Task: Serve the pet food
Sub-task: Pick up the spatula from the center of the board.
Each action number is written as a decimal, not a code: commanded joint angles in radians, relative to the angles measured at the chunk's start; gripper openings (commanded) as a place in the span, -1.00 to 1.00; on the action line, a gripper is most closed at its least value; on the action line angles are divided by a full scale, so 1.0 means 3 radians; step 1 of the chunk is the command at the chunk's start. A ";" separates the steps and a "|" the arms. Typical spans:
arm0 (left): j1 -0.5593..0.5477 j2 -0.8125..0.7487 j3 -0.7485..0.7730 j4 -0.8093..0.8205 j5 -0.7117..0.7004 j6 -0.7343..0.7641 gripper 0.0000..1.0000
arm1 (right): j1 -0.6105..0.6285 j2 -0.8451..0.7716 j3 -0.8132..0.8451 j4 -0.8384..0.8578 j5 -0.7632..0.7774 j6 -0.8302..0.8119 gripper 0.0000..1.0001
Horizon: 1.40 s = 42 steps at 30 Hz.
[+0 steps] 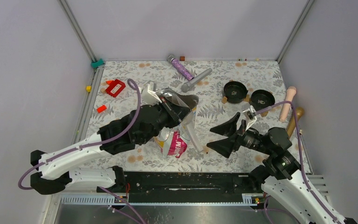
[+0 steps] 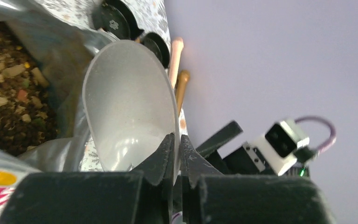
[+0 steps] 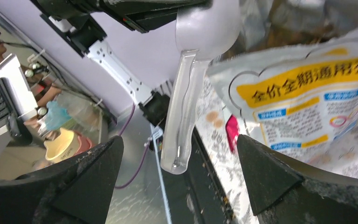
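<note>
The glossy pet food bag (image 1: 173,142) stands mid-table, its silver-lined mouth open. Brown and tan kibble (image 2: 9,102) fills it in the left wrist view. My left gripper (image 2: 177,142) is shut on the rim of a translucent plastic scoop (image 2: 126,107), held at the bag's mouth with its bowl empty. Seen from above, this gripper (image 1: 179,109) sits over the bag, and the scoop's handle (image 1: 193,135) hangs down toward me. My right gripper (image 3: 179,177) is open, its fingers wide, just short of the handle (image 3: 182,116). The bag's printed face (image 3: 303,88) lies just to its left.
Two round black bowls (image 1: 235,91) (image 1: 262,99) sit at the back right. Beside them lie a pink peg (image 1: 287,102) and a wooden peg (image 1: 294,120). A glittery purple stick (image 1: 181,67) and a grey rod (image 1: 196,79) lie at the back. A red piece (image 1: 115,87) lies at the left.
</note>
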 commanded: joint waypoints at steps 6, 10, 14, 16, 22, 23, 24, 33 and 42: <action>-0.0022 -0.0090 0.0481 -0.0849 -0.1072 -0.1399 -1.00 | 0.0037 0.0055 -0.0173 0.0942 0.0491 -0.0060 0.99; -0.0019 -0.0050 0.0605 -0.1086 -0.1276 -0.1769 -1.00 | 0.0136 0.0143 -0.0165 0.1002 0.0662 -0.0169 0.95; -0.0022 -0.0016 0.0604 -0.1086 -0.1368 -0.2026 -1.00 | 0.0303 0.0290 -0.0154 0.1103 0.0773 -0.0220 0.92; -0.0019 0.0028 0.0622 -0.1086 -0.1371 -0.2117 -1.00 | 0.0391 0.0398 -0.0110 0.1122 0.0874 -0.0246 0.89; -0.0021 0.0104 0.0645 -0.1214 -0.1395 -0.2534 -1.00 | 0.0632 0.0624 -0.0135 0.1440 0.1119 -0.0319 0.79; -0.0022 0.0122 0.0659 -0.1221 -0.1397 -0.2544 -1.00 | 0.0663 0.0647 -0.0151 0.1514 0.1172 -0.0319 0.79; -0.0022 0.0139 0.0684 -0.1268 -0.1383 -0.2591 -1.00 | 0.0692 0.0667 -0.0154 0.1567 0.1208 -0.0337 0.78; -0.0022 0.0254 0.0809 -0.1810 -0.1353 -0.3181 -1.00 | 0.0940 0.1006 -0.0032 0.1697 0.1542 -0.0236 0.59; -0.0021 0.0211 0.0742 -0.2071 -0.1421 -0.3558 -1.00 | 0.1189 0.0915 -0.0029 0.1577 0.2100 -0.0182 0.36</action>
